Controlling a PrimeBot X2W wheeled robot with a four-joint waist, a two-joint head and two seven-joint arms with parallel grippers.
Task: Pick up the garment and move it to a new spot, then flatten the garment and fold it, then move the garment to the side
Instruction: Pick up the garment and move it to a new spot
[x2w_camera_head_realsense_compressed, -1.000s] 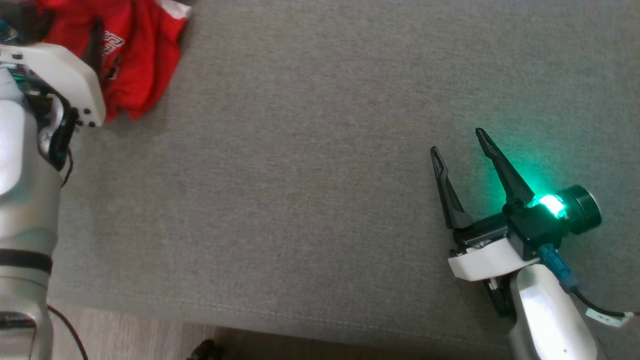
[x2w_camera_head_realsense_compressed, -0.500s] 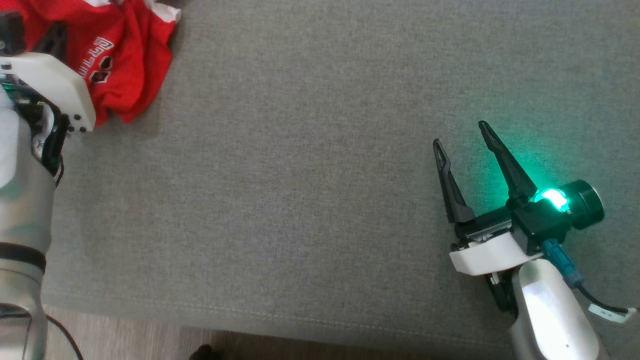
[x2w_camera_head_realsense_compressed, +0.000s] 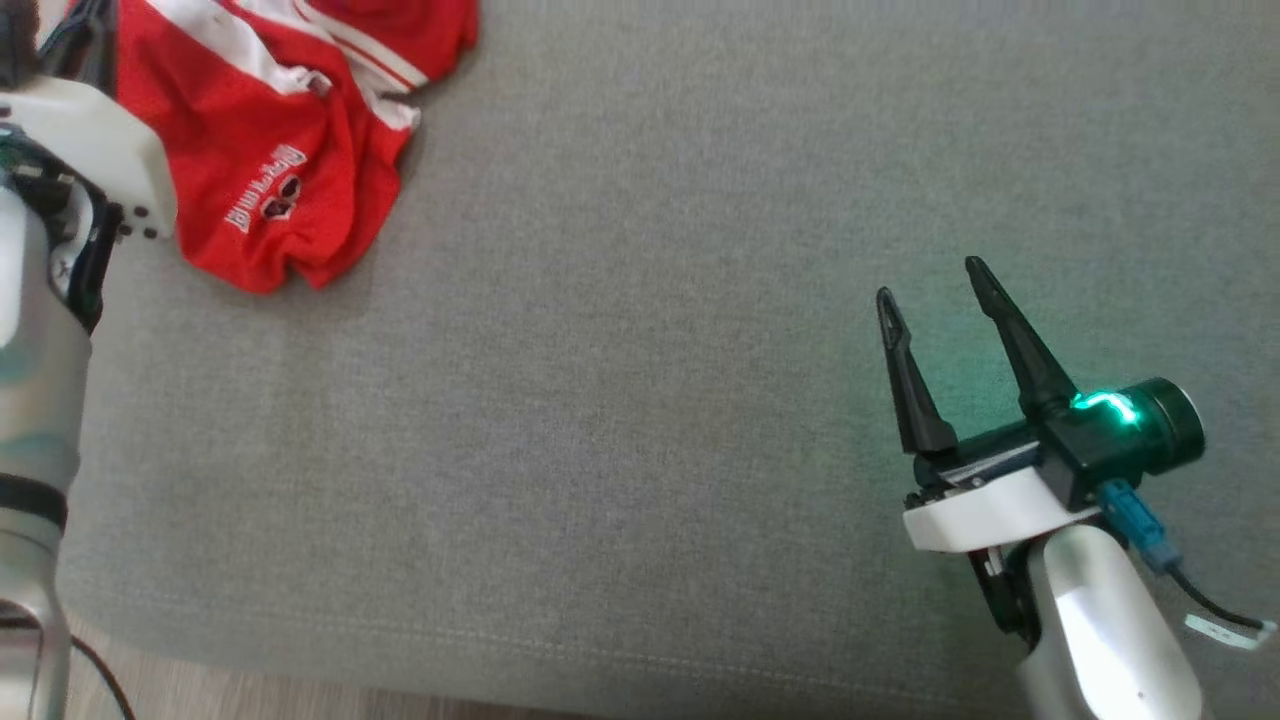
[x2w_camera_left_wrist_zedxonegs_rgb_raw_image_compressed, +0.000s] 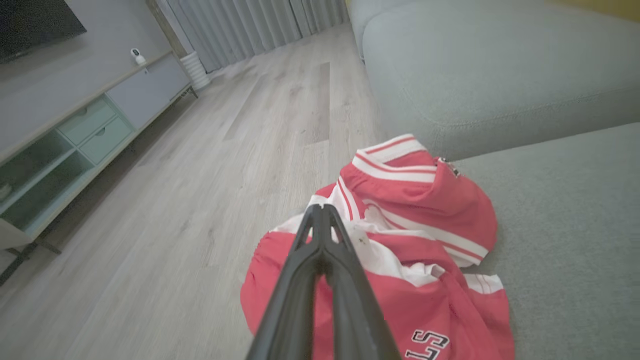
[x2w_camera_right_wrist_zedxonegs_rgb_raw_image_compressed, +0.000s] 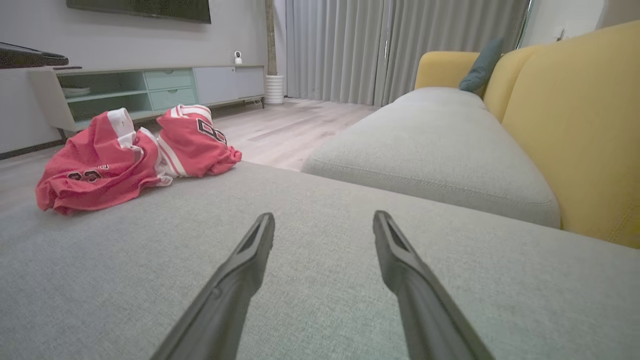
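Lying bunched at the left gripper, tips pressed together, pinch unclear, the garment is sitting far left of the spread right gripper.

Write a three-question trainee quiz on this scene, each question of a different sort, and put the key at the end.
1. True or false: the right gripper has its jaws open over the grey cushion, apart from the garment.
2. The garment is: A) blue, B) red with white stripes, C) green.
3. Fill in: the left gripper has its jaws ____, with the tips at the garment's white trim.
Key: 1 true; 2 B; 3 shut.
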